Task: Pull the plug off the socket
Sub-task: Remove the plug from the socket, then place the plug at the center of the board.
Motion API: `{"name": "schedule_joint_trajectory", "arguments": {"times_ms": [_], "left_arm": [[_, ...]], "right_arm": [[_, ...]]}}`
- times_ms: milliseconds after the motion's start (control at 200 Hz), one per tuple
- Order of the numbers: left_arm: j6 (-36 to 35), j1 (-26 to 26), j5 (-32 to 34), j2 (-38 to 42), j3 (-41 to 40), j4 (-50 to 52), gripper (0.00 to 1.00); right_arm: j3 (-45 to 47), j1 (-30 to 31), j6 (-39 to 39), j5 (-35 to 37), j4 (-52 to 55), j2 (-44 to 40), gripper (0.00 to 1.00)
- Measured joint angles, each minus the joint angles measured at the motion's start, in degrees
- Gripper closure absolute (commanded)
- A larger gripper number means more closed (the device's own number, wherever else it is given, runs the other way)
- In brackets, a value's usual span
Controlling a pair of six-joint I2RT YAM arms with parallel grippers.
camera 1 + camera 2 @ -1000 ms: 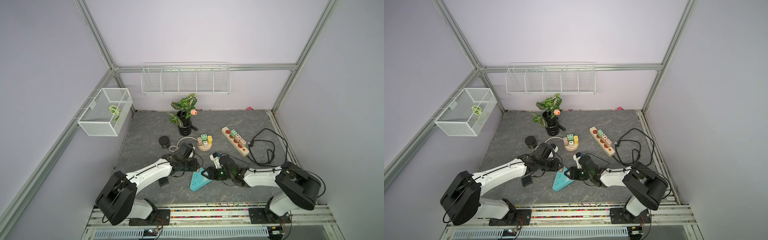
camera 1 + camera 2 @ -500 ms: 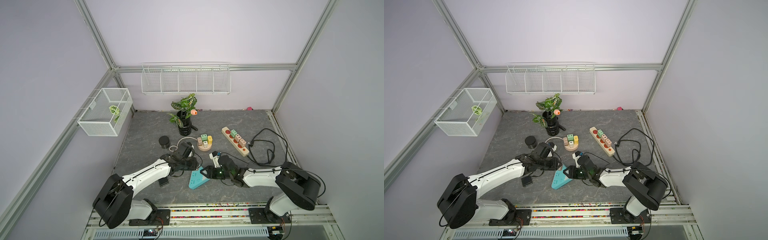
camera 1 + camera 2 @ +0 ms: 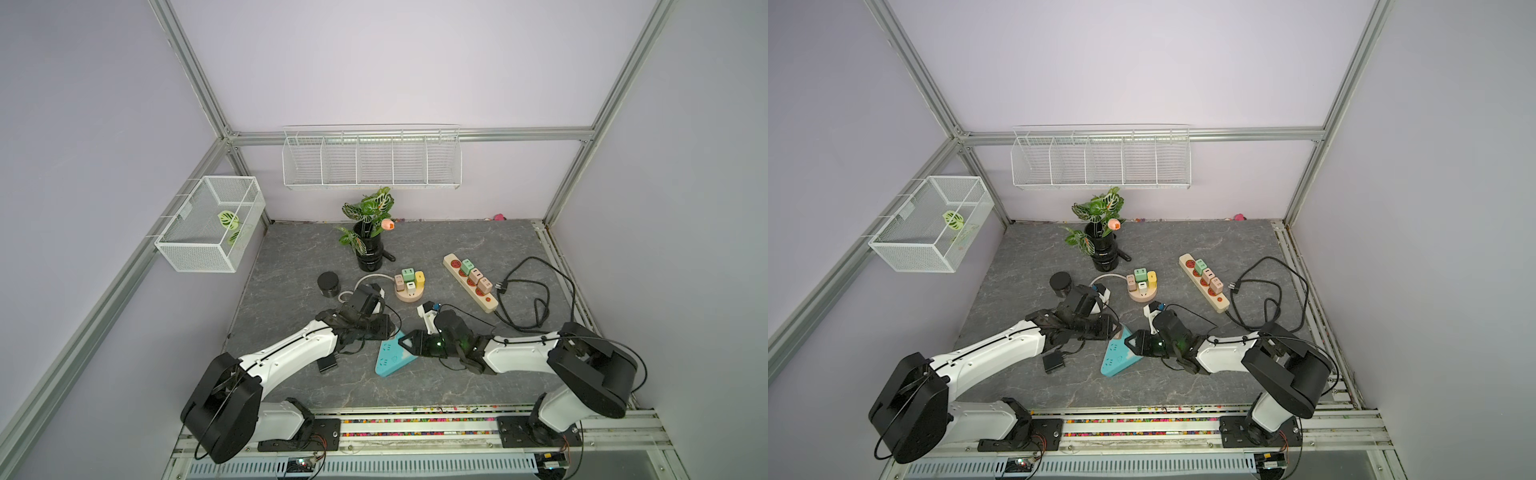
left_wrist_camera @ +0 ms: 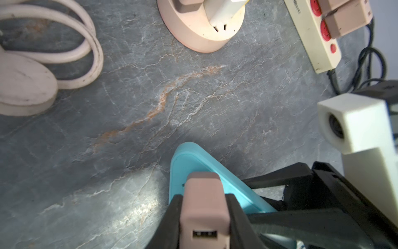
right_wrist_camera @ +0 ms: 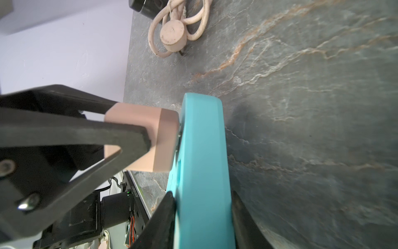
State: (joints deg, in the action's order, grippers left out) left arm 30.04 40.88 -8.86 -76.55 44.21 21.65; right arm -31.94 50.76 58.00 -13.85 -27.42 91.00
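A turquoise triangular plastic socket block (image 3: 388, 359) lies on the grey stone-patterned worktop (image 3: 291, 257), near its 6 o'clock edge in both top views. A pale pink square plug with a USB port (image 4: 203, 204) sits on the block's face at its 12 o'clock corner. Its base is against the turquoise surface, so it is not pulled off yet.

The jaws of the left arm (image 3: 291, 353), which lies in from 8 o'clock, are clamped on the two sides of this plug. The jaws of the right arm (image 3: 515, 357), which lies in from 3 o'clock, are clamped on the block at its 3 o'clock corner, with one black finger (image 5: 163, 215) on each face.

At 12 o'clock from the block stands a round beige socket base (image 3: 409, 293) with coloured adapters. At 1 o'clock lies a long cream power strip (image 3: 469, 282), with a black cable (image 3: 536, 299) beside it.
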Motion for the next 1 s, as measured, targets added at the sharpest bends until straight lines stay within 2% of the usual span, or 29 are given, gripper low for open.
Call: {"name": "schedule_joint_trajectory", "arguments": {"times_ms": [215,575,705,835,1005], "left_arm": [[-0.9,0.6,1.9,-0.3,4.1,2.2,1.00],[2.6,-2.9,3.7,7.0,3.5,4.1,1.00],[3.3,-5.1,5.6,10.8,2.8,5.1,1.00],[4.2,-8.0,7.6,15.3,2.8,7.0,1.00],[6.6,-16.3,8.7,22.4,-0.2,6.5,1.00]], "right_arm": [[-0.2,-0.5,3.7,2.3,3.4,-0.9,1.00],[0.7,-0.7,4.8,2.2,1.9,-0.8,1.00],[0.6,-1.1,4.8,0.9,0.3,0.3,0.78],[0.2,-1.2,4.7,0.2,0.1,0.8,0.68],[-1.0,-1.3,4.1,0.8,3.2,-0.1,0.53]]}}
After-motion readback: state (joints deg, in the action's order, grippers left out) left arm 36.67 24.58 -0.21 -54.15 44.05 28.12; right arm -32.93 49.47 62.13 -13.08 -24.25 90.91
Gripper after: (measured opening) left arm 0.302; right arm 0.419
